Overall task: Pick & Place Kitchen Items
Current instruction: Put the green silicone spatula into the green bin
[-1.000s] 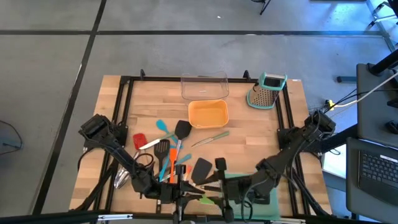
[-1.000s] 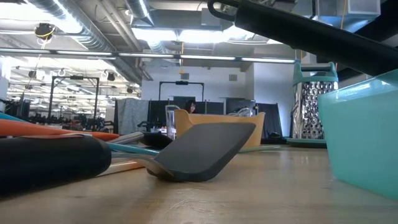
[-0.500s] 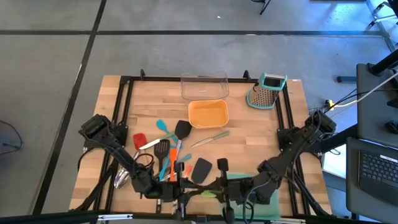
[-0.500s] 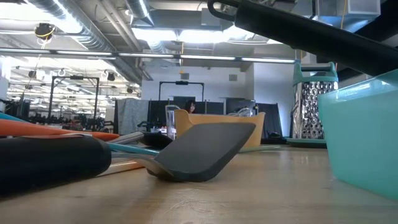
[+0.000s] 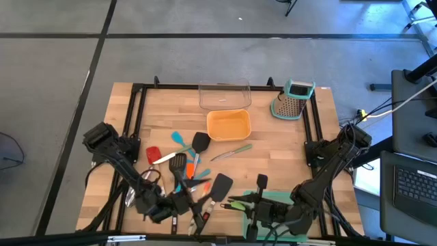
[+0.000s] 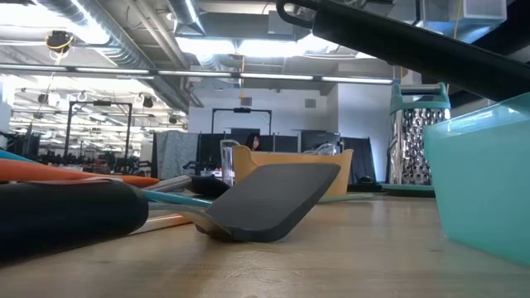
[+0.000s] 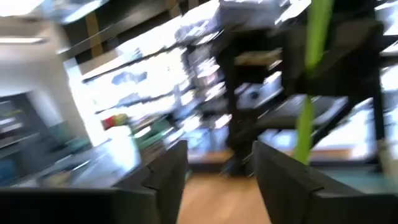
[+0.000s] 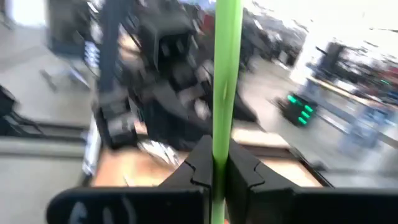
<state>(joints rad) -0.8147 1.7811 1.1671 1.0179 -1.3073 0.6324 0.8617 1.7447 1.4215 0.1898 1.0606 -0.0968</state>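
Counter (image 5: 287, 154) of pale wood fills the lower middle of the high view, with no brand, label or writing legible in any view. At its far edge stands a clear tray (image 5: 224, 94), an orange tray (image 5: 229, 124) just in front of it, and a steel box grater (image 5: 293, 100) with a teal top to the right. A teal-green tray (image 5: 273, 205) sits at the near edge, largely covered by the right arm; the low view shows only its wall, cut off by the frame. The kitchen items (image 5: 188, 171) lie heaped left of centre; a black spatula (image 6: 277, 199) dominates the low view, where the rest of the heap is mostly hidden behind a dark handle. The left pincer (image 5: 188, 205) hovers over the near part of that heap, and its blurred wrist view shows the fingers (image 7: 163, 168) spread apart with nothing between them. The right pincer (image 8: 217, 171) is clamped on a green tool (image 8: 225, 74), seen sharply only in its wrist view; from above it is a short green patch just left of the teal-green tray.
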